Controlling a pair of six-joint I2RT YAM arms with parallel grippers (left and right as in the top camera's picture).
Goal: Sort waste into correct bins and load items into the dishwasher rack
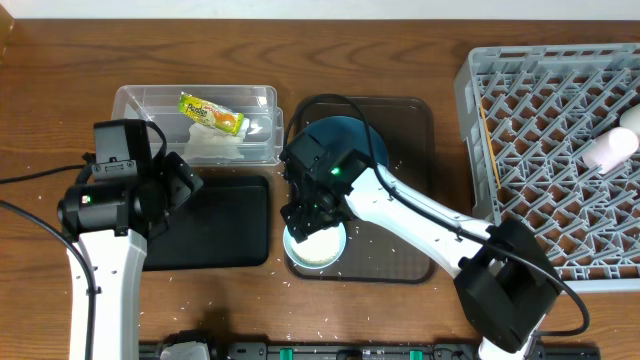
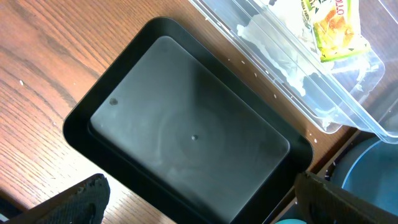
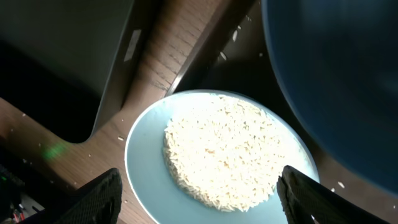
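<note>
1. Overhead: the bowl of rice (image 1: 316, 248) sits at the brown tray's (image 1: 410, 130) corner, beside the blue plate (image 1: 350, 140), with my right claw (image 1: 305, 222) above it. The chopsticks (image 1: 488, 145) lie front-to-back in the grey rack (image 1: 520, 70).
2. Left wrist: my left claw (image 2: 205, 210) hangs wide over the black tub (image 2: 193, 137), whose long axis runs diagonally. A wrapper (image 2: 333, 25) lies in the clear tub (image 2: 348, 118).
3. Right wrist: the fingers (image 3: 99, 196) are spread wide either side of the bowl. Only here does the rice (image 3: 221, 158) show.

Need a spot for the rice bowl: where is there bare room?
Free: inside the black tub, next to the clear tub; the right part of the brown tray, beside the blue plate; the rack between chopsticks and cup. Crowded: the tray's left, where the right hand hovers over the bowl.
</note>
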